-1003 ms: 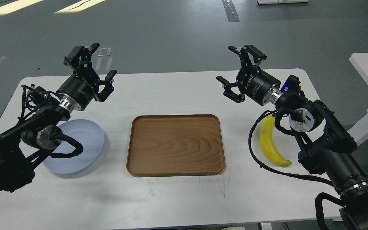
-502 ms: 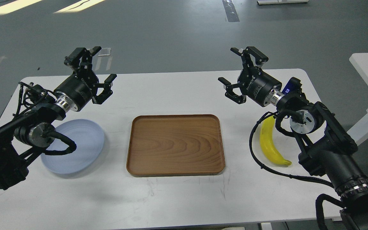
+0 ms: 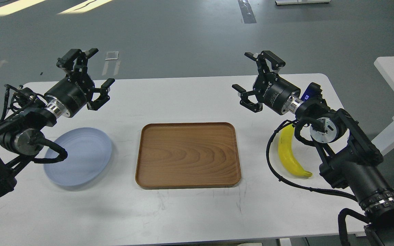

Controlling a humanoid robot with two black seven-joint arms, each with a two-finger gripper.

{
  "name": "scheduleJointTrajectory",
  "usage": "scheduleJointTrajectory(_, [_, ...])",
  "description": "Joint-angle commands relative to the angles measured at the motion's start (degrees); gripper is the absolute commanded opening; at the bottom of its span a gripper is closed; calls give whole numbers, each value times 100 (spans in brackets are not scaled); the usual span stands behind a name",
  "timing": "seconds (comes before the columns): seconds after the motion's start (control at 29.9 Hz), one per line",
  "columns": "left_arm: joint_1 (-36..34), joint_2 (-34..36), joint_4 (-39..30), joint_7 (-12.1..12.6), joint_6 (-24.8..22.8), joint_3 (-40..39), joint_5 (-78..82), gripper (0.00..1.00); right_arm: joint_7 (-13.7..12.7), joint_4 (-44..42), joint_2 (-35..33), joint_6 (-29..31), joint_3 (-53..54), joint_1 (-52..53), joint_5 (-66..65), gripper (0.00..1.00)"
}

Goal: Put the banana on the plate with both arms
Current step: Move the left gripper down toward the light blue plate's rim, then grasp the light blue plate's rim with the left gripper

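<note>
Head view is showing a white rectangular table (image 3: 190, 212) with a brown rectangular wooden tray (image 3: 188, 154) lying at its middle. Lying on the table right of the tray is the curved bright-yellow banana (image 3: 290, 154), its upper end partly hidden behind the right arm's wrist and cable. Sitting left of the tray, well apart from the banana, is the round, shallow, pale blue-grey plate (image 3: 80, 157), holding nothing. Hovering above the table beyond the plate is the black left gripper (image 3: 88, 80), its fingers spread and gripping nothing. Hanging above the banana's far side is the black right gripper (image 3: 253, 78), likewise spread wide and gripping nothing.
</note>
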Motion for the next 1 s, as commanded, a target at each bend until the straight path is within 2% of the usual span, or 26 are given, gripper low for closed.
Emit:
scheduleJointTrajectory(0.0, [3, -18, -6, 12, -4, -6, 8, 98, 2, 2, -17, 2, 12, 0, 0, 100])
scheduleJointTrajectory(0.4, [-23, 122, -40, -14, 57, 47, 78, 98, 11, 2, -8, 11, -76, -9, 0, 100])
scheduleJointTrajectory(0.64, [-32, 113, -67, 82, 66, 64, 87, 98, 20, 20, -8, 11, -67, -18, 0, 100])
scheduleJointTrajectory(0.84, [-23, 105, -93, 30, 66, 99, 157, 98, 20, 90, -8, 11, -50, -18, 0, 100])
scheduleJointTrajectory(0.9, [-67, 113, -102, 12, 259, 169, 673, 98, 20, 90, -8, 11, -59, -18, 0, 100])
scheduleJointTrajectory(0.97, [-164, 236, -154, 3, 933, 196, 2520, 98, 28, 90, -8, 11, -67, -18, 0, 100])
